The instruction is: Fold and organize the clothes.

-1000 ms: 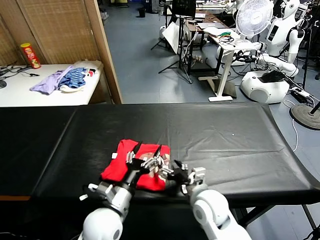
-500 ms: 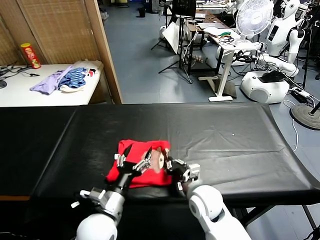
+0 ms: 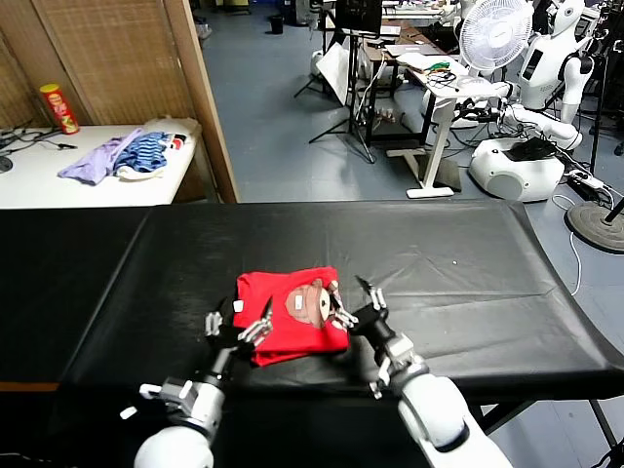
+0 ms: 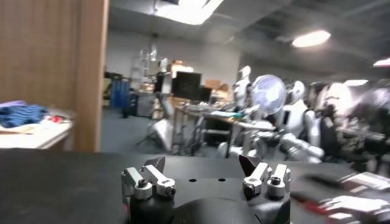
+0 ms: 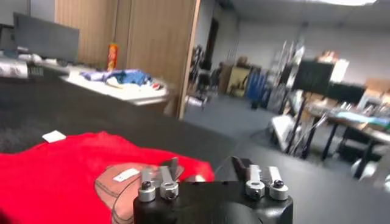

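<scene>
Clothes [image 3: 290,314] folded on black table [image 3: 448,273].

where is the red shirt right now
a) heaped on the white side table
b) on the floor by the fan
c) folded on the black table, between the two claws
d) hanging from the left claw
c: the red shirt lies folded on the black table, with the left claw and right claw open at either side, gripping nothing.
</scene>
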